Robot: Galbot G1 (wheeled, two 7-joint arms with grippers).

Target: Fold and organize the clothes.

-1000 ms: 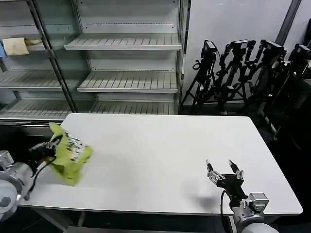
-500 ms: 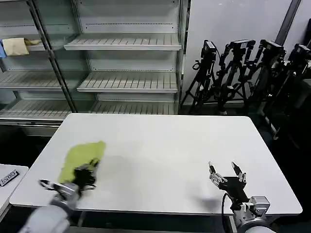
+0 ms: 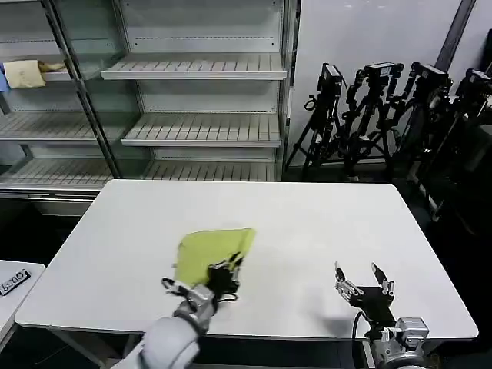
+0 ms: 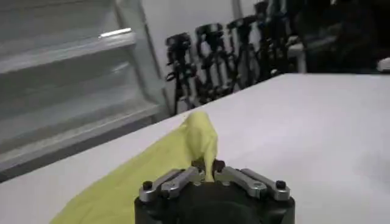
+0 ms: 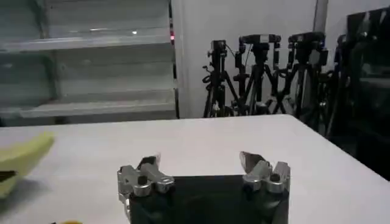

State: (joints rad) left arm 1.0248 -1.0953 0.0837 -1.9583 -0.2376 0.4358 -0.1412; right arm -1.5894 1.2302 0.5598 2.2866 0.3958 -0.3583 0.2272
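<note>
The left tool (image 3: 223, 278) was clamped on the near edge of the lime T-shirt (image 3: 211, 254), which hung from its fingers over the white table (image 3: 307, 223). Well to the right, the right tool (image 3: 366, 280) hovered over the table's near edge, its fingers spread apart and holding nothing.

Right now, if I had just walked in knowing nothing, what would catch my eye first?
Probably the lime-green T-shirt held up over the white table, near its front edge, with the left tool shut on the near edge of the cloth. Next, the right tool open over the table's front right part, and the black tripods lined up against the wall behind.
</note>
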